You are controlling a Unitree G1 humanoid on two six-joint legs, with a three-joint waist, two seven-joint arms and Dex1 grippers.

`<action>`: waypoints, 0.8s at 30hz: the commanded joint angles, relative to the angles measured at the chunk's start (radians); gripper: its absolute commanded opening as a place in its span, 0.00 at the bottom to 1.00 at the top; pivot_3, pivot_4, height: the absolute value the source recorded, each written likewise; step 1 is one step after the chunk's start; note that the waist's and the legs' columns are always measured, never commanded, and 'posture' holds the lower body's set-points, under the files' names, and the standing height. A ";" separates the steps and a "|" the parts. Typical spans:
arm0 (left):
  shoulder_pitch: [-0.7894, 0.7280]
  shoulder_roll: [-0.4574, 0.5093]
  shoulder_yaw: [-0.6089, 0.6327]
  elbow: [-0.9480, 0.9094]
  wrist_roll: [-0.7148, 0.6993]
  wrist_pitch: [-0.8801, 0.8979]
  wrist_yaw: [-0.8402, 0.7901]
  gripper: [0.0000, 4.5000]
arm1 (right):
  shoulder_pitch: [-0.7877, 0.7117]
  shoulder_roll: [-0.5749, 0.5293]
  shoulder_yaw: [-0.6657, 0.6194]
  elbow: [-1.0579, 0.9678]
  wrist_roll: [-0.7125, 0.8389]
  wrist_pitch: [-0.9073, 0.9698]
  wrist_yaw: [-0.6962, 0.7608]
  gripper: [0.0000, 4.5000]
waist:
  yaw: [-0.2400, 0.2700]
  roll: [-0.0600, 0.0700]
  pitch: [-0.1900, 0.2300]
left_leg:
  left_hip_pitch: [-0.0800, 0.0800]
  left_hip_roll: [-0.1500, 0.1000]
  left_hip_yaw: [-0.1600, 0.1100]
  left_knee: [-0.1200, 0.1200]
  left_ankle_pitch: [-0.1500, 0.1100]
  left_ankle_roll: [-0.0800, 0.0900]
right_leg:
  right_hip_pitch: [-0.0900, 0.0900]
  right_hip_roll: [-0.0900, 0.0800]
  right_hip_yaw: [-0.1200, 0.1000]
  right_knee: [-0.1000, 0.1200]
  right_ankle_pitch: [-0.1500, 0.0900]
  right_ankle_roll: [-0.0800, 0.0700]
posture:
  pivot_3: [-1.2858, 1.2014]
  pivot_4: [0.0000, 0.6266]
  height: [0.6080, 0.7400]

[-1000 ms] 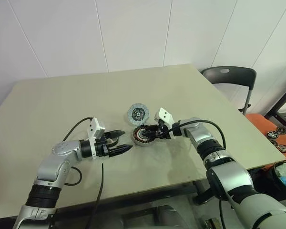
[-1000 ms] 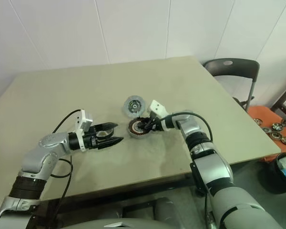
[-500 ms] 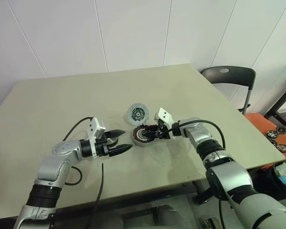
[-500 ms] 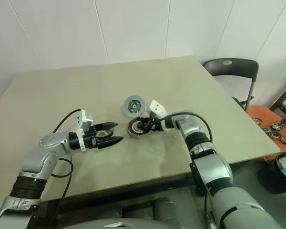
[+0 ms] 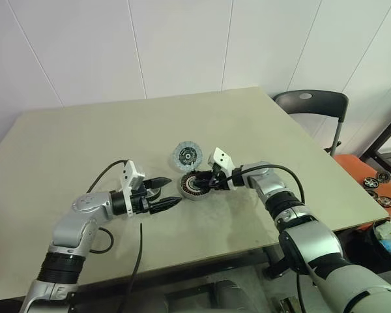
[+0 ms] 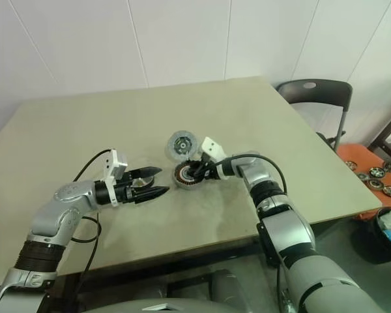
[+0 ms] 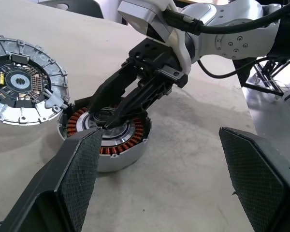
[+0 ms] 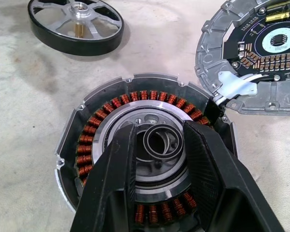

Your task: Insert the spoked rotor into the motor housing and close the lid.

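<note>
The short round grey metal motor housing sits near the middle of the beige table, its cup holding a ring of copper-brown windings around a silver plate and a dark central ring. The right gripper reaches down into that cup, its two black fingers partly spread on either side of the central ring; whether they pinch it I cannot tell. The flat silver-grey disc lid lies touching the housing at its eleven o'clock. The shiny spoked rotor with a dark rim rests on the table at the housing's nine o'clock, under the left gripper, whose fingers stand wide apart, holding nothing.
</note>
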 commanded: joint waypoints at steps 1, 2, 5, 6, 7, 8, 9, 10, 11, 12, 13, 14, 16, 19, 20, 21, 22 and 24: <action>-0.014 0.000 0.008 -0.005 0.001 -0.023 -0.001 0.91 | -0.016 0.004 0.005 0.013 -0.015 0.006 -0.016 0.36 | 0.000 0.000 0.000 | 0.000 0.000 0.000 0.000 0.000 0.000 | 0.000 0.000 0.000 0.000 0.000 0.000 | 0.52 0.00 1.00; -0.015 -0.002 0.008 -0.005 0.002 -0.024 0.001 0.91 | -0.016 0.004 0.005 0.013 -0.015 0.007 -0.015 0.36 | 0.000 0.000 0.000 | 0.000 0.000 0.000 0.000 0.000 0.000 | 0.000 0.000 0.000 0.000 0.000 0.000 | 0.52 0.00 1.00; -0.017 -0.004 0.006 -0.003 0.006 -0.026 0.004 0.91 | -0.015 0.003 0.006 0.008 -0.011 0.014 -0.003 0.36 | 0.000 0.000 0.000 | 0.000 0.000 0.000 0.000 0.000 0.000 | 0.000 0.000 0.000 0.000 0.000 0.000 | 0.52 0.00 1.00; -0.018 -0.004 0.006 -0.001 0.007 -0.028 0.004 0.91 | -0.012 0.003 0.008 0.002 -0.010 0.018 0.003 0.36 | 0.000 0.000 0.000 | 0.000 0.000 0.000 0.000 0.000 0.000 | 0.000 0.000 0.000 0.000 0.000 0.000 | 0.52 0.00 1.00; -0.020 -0.004 0.006 0.001 0.008 -0.029 0.004 0.91 | -0.010 0.003 0.009 -0.003 -0.009 0.022 0.009 0.36 | 0.000 0.000 0.000 | 0.000 0.000 0.000 0.000 0.000 0.000 | 0.000 0.000 0.000 0.000 0.000 0.000 | 0.52 0.00 1.00; -0.021 -0.005 0.005 0.003 0.009 -0.030 0.004 0.91 | -0.008 0.003 0.010 -0.005 -0.009 0.024 0.012 0.36 | 0.000 0.000 0.000 | 0.000 0.000 0.000 0.000 0.000 0.000 | 0.000 0.000 0.000 0.000 0.000 0.000 | 0.52 0.00 1.00; -0.023 -0.006 0.004 0.005 0.010 -0.031 0.005 0.91 | -0.007 0.003 0.010 -0.007 -0.008 0.030 0.018 0.36 | 0.000 0.000 0.000 | 0.000 0.000 0.000 0.000 0.000 0.000 | 0.000 0.000 0.000 0.000 0.000 0.000 | 0.52 0.00 1.00; -0.023 -0.006 0.004 0.006 0.010 -0.032 0.004 0.91 | -0.004 0.002 0.012 -0.014 -0.006 0.037 0.030 0.36 | 0.000 0.000 0.000 | 0.000 0.000 0.000 0.000 0.000 0.000 | 0.000 0.000 0.000 0.000 0.000 0.000 | 0.52 0.00 1.00; -0.024 -0.006 0.005 0.007 0.011 -0.033 0.004 0.91 | -0.002 0.002 0.014 -0.022 -0.003 0.047 0.045 0.36 | 0.000 0.000 0.000 | 0.000 0.000 0.000 0.000 0.000 0.000 | 0.000 0.000 0.000 0.000 0.000 0.000 | 0.52 0.00 1.00; -0.024 -0.006 0.005 0.008 0.011 -0.033 0.003 0.91 | 0.001 0.002 0.015 -0.032 0.002 0.060 0.059 0.36 | 0.000 0.000 0.000 | 0.000 0.000 0.000 0.000 0.000 0.000 | 0.000 0.000 0.000 0.000 0.000 0.000 | 0.52 0.00 1.00; -0.025 -0.006 0.005 0.009 0.012 -0.033 0.003 0.91 | 0.002 0.001 0.014 -0.038 0.005 0.069 0.068 0.36 | 0.000 0.000 0.000 | 0.000 0.000 0.000 0.000 0.000 0.000 | 0.000 0.000 0.000 0.000 0.000 0.000 | 0.52 0.00 1.00; -0.025 -0.006 0.004 0.010 0.012 -0.034 0.003 0.91 | 0.002 0.001 0.011 -0.056 0.018 0.103 0.094 0.36 | -0.001 0.000 0.000 | 0.000 0.000 0.000 0.000 0.000 0.000 | 0.000 0.000 0.000 0.000 0.000 0.000 | 0.52 0.00 1.00; -0.026 -0.007 0.004 0.012 0.013 -0.035 0.003 0.91 | 0.005 0.001 0.008 -0.087 0.036 0.154 0.130 0.36 | -0.001 0.000 0.000 | 0.000 0.000 0.000 0.000 0.000 0.000 | 0.000 0.000 0.000 0.000 0.000 0.000 | 0.52 0.00 1.00; -0.029 -0.008 0.005 0.015 0.015 -0.037 0.003 0.91 | 0.006 0.005 0.004 -0.118 0.045 0.201 0.136 0.36 | 0.000 0.000 0.000 | 0.000 0.000 -0.001 -0.001 0.000 0.000 | 0.000 0.000 0.000 0.000 0.000 0.000 | 0.52 0.00 1.00; -0.028 -0.009 0.005 0.016 0.017 -0.038 0.003 0.91 | 0.006 0.006 0.003 -0.125 0.045 0.205 0.132 0.36 | 0.000 0.000 0.000 | 0.000 0.000 -0.001 -0.001 0.000 0.000 | 0.000 0.000 0.000 0.000 0.000 0.000 | 0.52 0.00 1.00; -0.028 -0.009 0.006 0.017 0.018 -0.039 0.002 0.91 | 0.006 0.007 0.003 -0.126 0.044 0.206 0.127 0.36 | 0.000 0.000 0.000 | 0.000 0.000 -0.001 -0.001 0.000 0.000 | 0.000 0.000 0.000 0.000 0.000 0.000 | 0.52 0.00 1.00; -0.028 -0.009 0.007 0.018 0.019 -0.039 0.002 0.91 | 0.006 0.007 0.004 -0.128 0.044 0.206 0.124 0.36 | 0.000 0.000 0.000 | 0.000 0.000 -0.001 -0.001 0.000 0.000 | -0.001 0.000 0.000 0.000 0.000 0.000 | 0.52 0.00 1.00; -0.028 -0.009 0.008 0.019 0.020 -0.040 0.002 0.91 | 0.005 0.007 0.005 -0.122 0.040 0.203 0.116 0.36 | 0.000 0.000 0.000 | 0.000 0.000 -0.001 -0.002 0.000 0.000 | -0.001 0.000 0.000 0.000 0.000 0.000 | 0.52 0.00 1.00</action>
